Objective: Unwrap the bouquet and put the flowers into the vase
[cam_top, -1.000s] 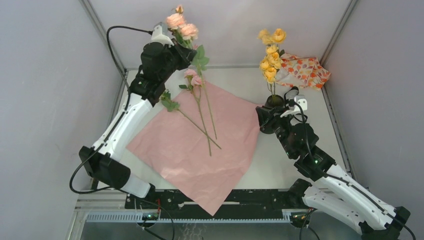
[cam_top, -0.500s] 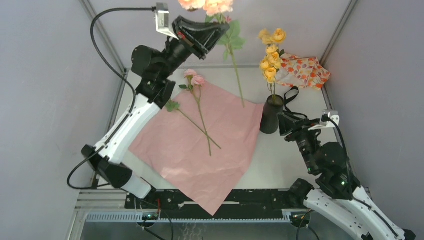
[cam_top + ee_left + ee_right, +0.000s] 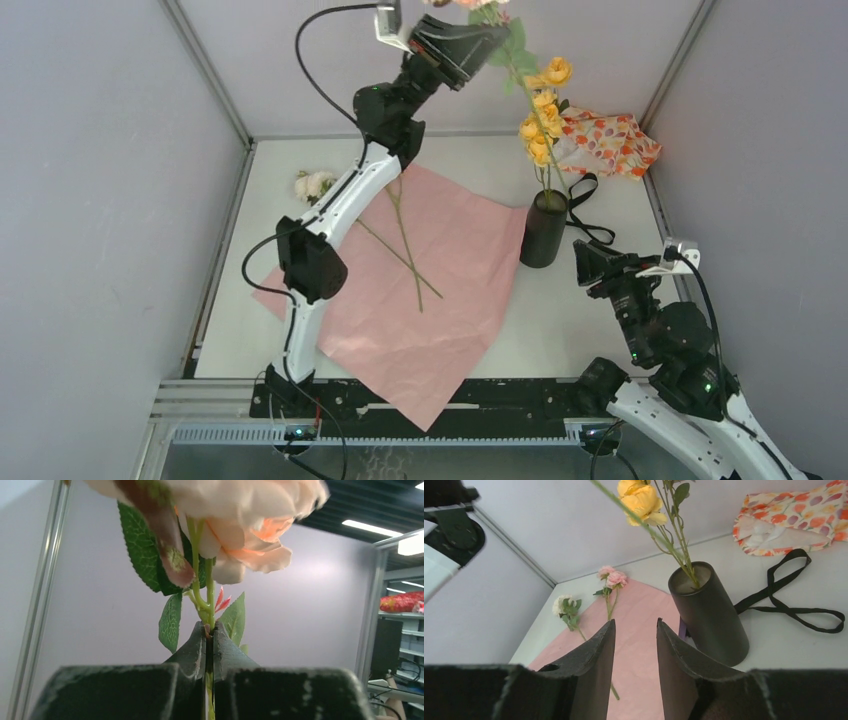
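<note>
Bouquet was unwrapped: pink wrapping paper (image 3: 400, 320) lay flat on the table (image 3: 570, 325). My left arm reached high over the far side. Left gripper (image 3: 209, 630) was pressed together on the stem of a peach flower (image 3: 250, 545), bloom above the fingers. That stem slanted down to the vase (image 3: 543, 232) mouth; couldn't tell if the tip was inside. My right gripper (image 3: 635, 625) was held well above the table, near the vase's right side, jaws spread, nothing between them. Cloth bundle (image 3: 610, 140) sat in the far right corner. Vase stood upright at the paper's right edge, yellow flowers (image 3: 543, 110) in it. Pink flowers (image 3: 611, 577) and cream flower (image 3: 313, 184) lay with stems crossed on the paper, cream bloom off its far left edge. Black ribbon (image 3: 795, 553) lay looped just beside the vase.
</note>
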`<state>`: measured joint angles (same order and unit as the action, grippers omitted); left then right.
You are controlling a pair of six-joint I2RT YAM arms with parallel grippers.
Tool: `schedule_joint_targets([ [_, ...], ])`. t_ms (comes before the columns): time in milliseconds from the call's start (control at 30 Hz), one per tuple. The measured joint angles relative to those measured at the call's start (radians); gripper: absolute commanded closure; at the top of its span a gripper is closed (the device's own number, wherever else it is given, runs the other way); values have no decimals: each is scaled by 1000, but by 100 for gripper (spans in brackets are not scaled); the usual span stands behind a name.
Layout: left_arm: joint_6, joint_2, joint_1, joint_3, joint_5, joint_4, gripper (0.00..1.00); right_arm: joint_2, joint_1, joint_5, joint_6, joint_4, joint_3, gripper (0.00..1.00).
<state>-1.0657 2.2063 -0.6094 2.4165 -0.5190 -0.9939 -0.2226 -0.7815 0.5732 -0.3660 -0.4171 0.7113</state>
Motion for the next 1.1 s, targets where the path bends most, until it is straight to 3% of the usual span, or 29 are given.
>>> schedule_joint_targets([
  [133,9,-43,0,-227,0,-10,100,6,0,20,4,-13,2,56],
  [267,21,-56,0,-304,-8,-16,100,6,0,28,8,-14,2,56],
  [633,34,-75,-8,-317,-8,-61,100,5,0,29,8,-15,2,56],
  [1100,240,-131,-34,-316,-8,137,100,1,0,28,8,-17,2,56],
])
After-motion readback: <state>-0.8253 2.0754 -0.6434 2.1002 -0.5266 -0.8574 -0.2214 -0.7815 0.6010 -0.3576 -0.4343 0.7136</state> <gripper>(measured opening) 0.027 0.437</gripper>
